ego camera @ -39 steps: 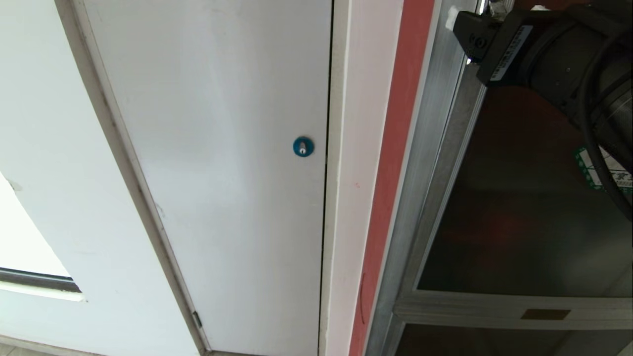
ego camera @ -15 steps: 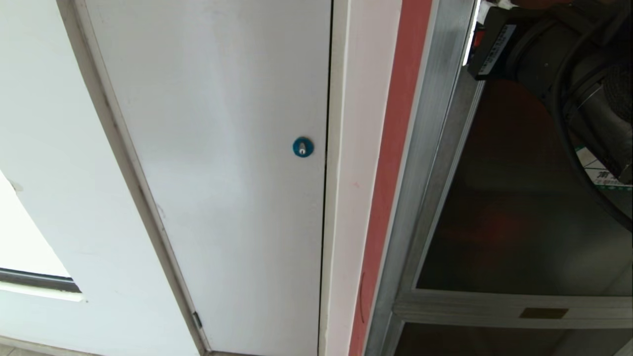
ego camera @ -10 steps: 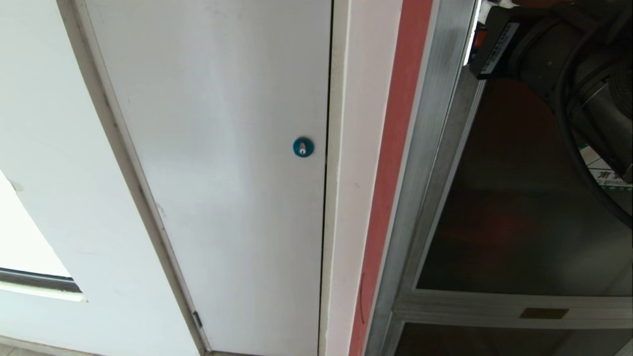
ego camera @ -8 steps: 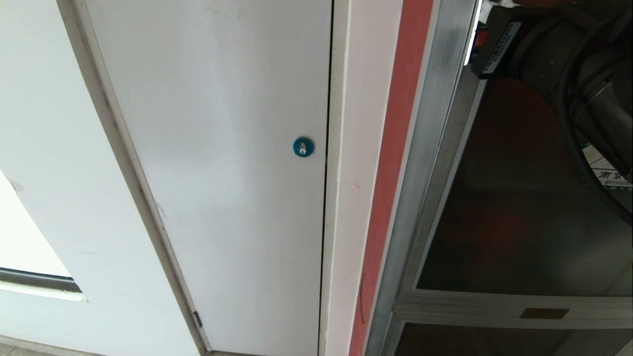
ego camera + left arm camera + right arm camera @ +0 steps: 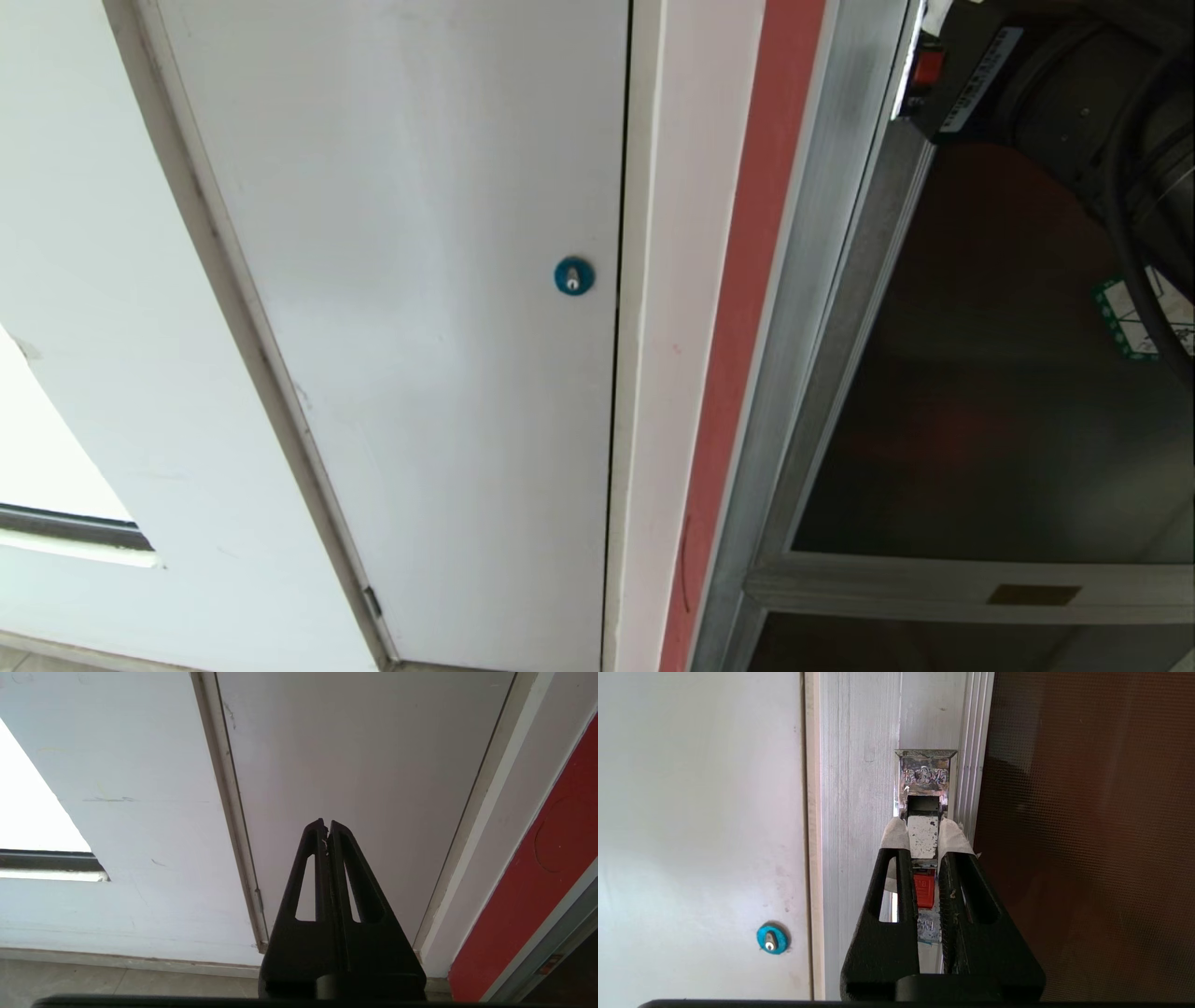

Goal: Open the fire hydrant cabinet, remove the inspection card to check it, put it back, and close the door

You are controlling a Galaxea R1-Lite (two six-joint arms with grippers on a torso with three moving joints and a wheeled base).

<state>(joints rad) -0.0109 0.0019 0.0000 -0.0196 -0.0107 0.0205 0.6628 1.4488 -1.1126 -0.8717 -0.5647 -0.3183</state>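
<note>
The fire hydrant cabinet's silver frame (image 5: 822,233) runs down the right of the head view. Its door (image 5: 980,392) is dark tinted glass with a green-bordered sticker (image 5: 1134,322). In the right wrist view my right gripper (image 5: 923,833) is shut on the silver pull tab of the latch (image 5: 923,812). The cloth-wrapped fingertips (image 5: 894,835) press the tab from both sides, and the latch's red part (image 5: 924,890) shows between the fingers. In the head view only the right arm (image 5: 1074,103) shows, at the top right, beside the red latch (image 5: 927,67). My left gripper (image 5: 326,823) hangs shut and empty, low down. The inspection card is hidden.
A plain white door (image 5: 420,280) with a small round blue lock (image 5: 573,276) stands left of the cabinet, past a white jamb and a red strip (image 5: 738,308). A shorter dark glass panel (image 5: 934,644) lies below the door's bottom rail. Floor tiles (image 5: 93,980) show under the left gripper.
My right arm has drawn towards the top right of the head view, still gripping the latch. The door's latch edge has shifted slightly right with it, and more of the sticker shows.
</note>
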